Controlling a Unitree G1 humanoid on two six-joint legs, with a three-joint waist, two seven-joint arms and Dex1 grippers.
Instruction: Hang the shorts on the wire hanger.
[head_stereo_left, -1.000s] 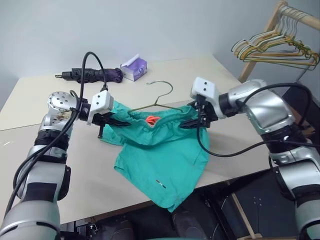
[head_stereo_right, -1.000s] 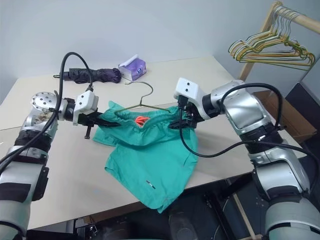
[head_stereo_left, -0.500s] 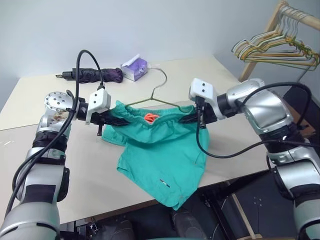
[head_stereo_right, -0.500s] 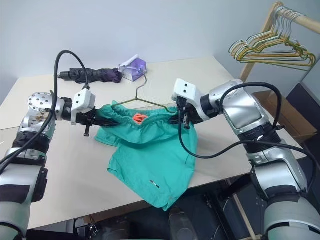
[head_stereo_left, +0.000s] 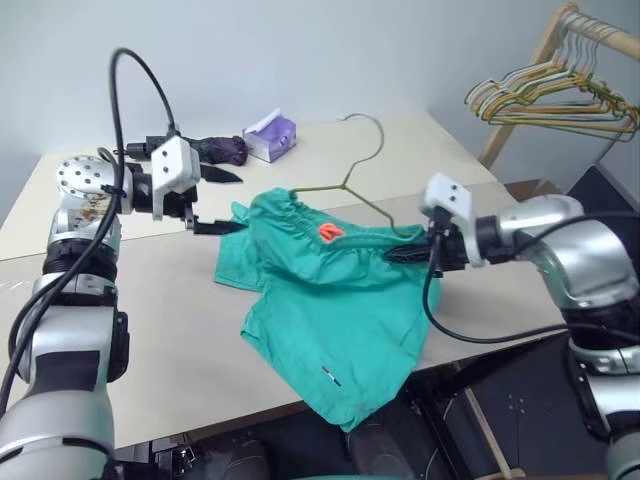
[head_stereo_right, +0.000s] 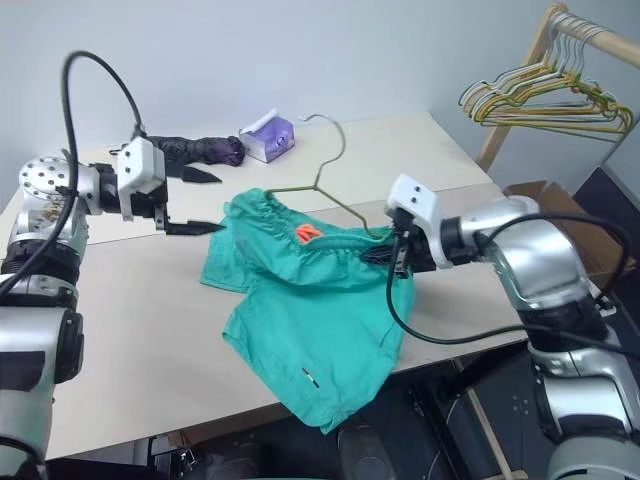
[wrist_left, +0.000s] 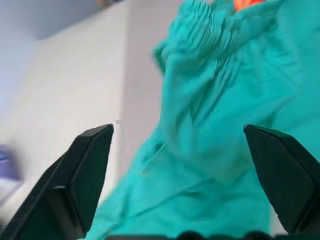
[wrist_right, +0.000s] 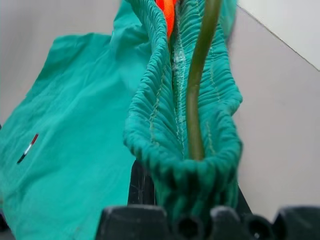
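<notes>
The teal shorts (head_stereo_left: 325, 300) hang from my right gripper above the table (head_stereo_left: 150, 300), one leg drooping over its front edge. An orange tag (head_stereo_left: 328, 232) shows inside the waistband. The wire hanger (head_stereo_left: 350, 180) sits inside the waistband, with its hook (head_stereo_left: 366, 121) up in the air. My right gripper (head_stereo_left: 402, 254) is shut on the bunched waistband (wrist_right: 165, 125) with the hanger's wire (wrist_right: 197, 100) inside the fold. Left of the shorts my left gripper (head_stereo_left: 224, 200) hovers open and holds nothing. Ahead of its fingers (wrist_left: 92, 165) lies the shorts' fabric (wrist_left: 215, 125).
A folded dark umbrella (head_stereo_left: 215, 148) and a purple tissue box (head_stereo_left: 270, 135) lie at the table's far side. A wooden rack with several bunched hangers (head_stereo_left: 550, 95) stands at the right, a cardboard box (head_stereo_right: 540, 190) below it. The table's front edge is close.
My left gripper opened, let go of the waistband and rose to the left. My right gripper shut on the waistband and drew it back to the right. The hanger's hook rose and swung right.
</notes>
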